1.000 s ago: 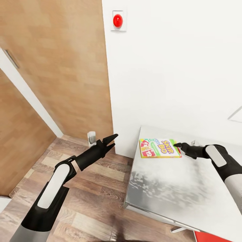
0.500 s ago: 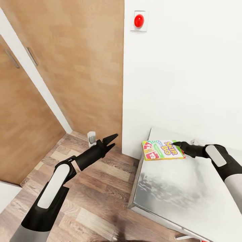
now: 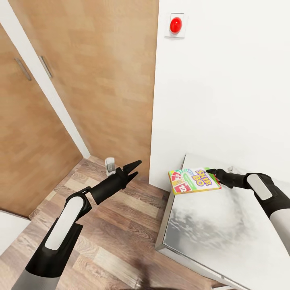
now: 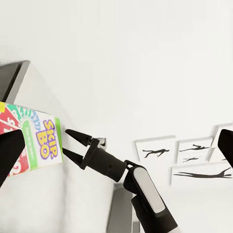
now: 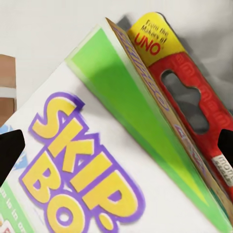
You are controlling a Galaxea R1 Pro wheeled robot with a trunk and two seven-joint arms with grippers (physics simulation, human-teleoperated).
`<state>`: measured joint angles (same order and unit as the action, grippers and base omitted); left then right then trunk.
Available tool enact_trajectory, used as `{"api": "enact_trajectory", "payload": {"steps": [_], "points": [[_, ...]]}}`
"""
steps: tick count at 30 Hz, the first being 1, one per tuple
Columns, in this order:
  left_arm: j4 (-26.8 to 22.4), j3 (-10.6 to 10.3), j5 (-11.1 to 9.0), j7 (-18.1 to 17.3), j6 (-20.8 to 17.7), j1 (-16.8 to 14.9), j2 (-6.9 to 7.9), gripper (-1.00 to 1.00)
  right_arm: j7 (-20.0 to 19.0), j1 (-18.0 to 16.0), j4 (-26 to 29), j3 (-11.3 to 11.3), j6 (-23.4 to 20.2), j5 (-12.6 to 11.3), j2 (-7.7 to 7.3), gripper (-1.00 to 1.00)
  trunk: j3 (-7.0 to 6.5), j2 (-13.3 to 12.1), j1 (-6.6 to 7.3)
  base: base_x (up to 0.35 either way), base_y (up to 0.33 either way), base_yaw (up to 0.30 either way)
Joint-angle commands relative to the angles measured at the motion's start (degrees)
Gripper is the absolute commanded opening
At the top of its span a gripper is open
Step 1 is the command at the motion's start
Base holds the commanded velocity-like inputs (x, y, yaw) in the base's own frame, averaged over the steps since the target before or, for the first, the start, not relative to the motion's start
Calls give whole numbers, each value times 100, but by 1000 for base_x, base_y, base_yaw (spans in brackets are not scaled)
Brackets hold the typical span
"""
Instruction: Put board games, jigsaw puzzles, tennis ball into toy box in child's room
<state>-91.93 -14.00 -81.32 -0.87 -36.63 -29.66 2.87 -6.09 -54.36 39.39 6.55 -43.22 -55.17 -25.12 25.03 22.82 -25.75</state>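
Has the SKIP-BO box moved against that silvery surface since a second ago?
Yes. The SKIP-BO box now overhangs the silvery surface's left edge; earlier it was inside it.

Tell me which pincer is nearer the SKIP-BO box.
Right. The right pincer is open at the SKIP-BO box's edge, over the silver surface. The left pincer hangs open, apart from the box, above the wood floor.
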Motion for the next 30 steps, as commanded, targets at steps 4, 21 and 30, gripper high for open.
{"api": "enact_trajectory", "payload": {"steps": [4, 21, 30], "points": [[0, -5, -4, -9, -11, -4, 1, 100, -48, -5, -1, 19, -10, 31, -13, 100, 9, 10, -3, 0, 0, 12], [19, -5, 5, 51, -5, 1, -20, 100, -57, 7, 6, 8, -11, 33, -102, 100, 9, 10, -3, 0, 0, 3], [307, -4, 195, 88, 38, -8, -26, 100, -138, 87, 274, -58, -52, 2, -552, 100, 9, 10, -3, 0, 0, 0]]}}
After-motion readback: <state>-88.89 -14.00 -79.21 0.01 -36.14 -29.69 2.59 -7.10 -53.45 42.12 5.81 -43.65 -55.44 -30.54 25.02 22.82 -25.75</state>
